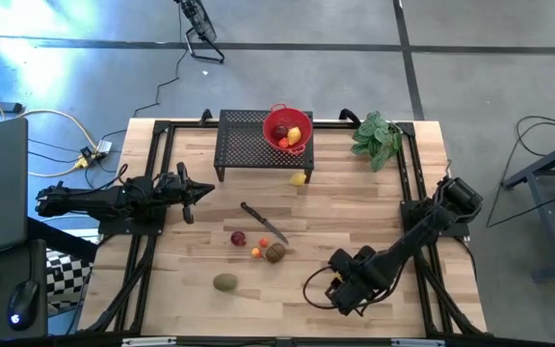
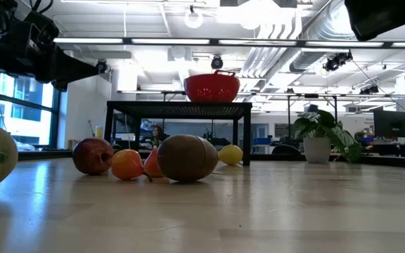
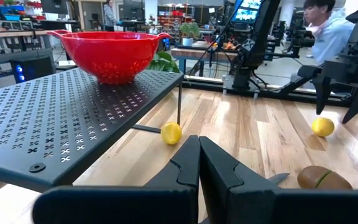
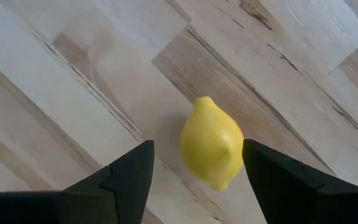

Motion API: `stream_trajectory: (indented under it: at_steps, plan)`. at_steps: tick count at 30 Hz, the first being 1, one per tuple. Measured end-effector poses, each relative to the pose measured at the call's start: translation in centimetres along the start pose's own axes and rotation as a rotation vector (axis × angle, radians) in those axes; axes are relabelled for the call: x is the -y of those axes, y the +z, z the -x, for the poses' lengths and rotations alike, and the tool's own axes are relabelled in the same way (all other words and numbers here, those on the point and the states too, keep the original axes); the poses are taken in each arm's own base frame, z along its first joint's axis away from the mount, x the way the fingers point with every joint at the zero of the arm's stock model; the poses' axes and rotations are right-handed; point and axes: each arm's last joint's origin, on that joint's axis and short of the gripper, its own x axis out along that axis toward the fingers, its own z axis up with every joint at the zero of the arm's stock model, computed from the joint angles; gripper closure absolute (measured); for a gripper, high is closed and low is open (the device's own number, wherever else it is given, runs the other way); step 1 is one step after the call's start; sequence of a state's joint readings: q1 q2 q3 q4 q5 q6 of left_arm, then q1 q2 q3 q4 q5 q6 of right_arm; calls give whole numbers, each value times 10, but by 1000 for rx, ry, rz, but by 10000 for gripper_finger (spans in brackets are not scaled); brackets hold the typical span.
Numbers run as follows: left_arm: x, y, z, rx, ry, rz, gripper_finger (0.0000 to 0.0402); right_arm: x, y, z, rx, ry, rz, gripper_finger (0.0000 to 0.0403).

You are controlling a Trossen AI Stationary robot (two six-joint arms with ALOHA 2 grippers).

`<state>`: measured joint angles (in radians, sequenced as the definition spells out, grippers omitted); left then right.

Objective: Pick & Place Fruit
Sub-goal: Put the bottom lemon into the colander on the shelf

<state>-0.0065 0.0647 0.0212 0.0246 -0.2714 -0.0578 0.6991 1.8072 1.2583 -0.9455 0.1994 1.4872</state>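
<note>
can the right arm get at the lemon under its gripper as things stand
Probably yes: the right gripper hangs open directly above the lemon, one finger on each side, with only bare table around it.

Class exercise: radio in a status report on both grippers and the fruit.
Right gripper open, straddling a lemon on the table. Left gripper shut, waiting at table's left. Nothing in the way.
</note>
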Motion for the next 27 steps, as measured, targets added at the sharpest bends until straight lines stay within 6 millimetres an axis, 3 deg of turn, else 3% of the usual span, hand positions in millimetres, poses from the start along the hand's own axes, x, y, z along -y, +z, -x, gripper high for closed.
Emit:
stream_trajectory:
  at_steps: [11, 20, 27]
  plan:
    - [0, 0, 0, 0, 0, 0, 402, 4, -5, -16, -67, 34, -10, 164]
    - [0, 0, 0, 0, 0, 0, 402, 12, -9, -34, -63, 53, -17, 164]
    - [0, 0, 0, 0, 0, 0, 402, 12, -8, -36, -9, 61, -21, 164]
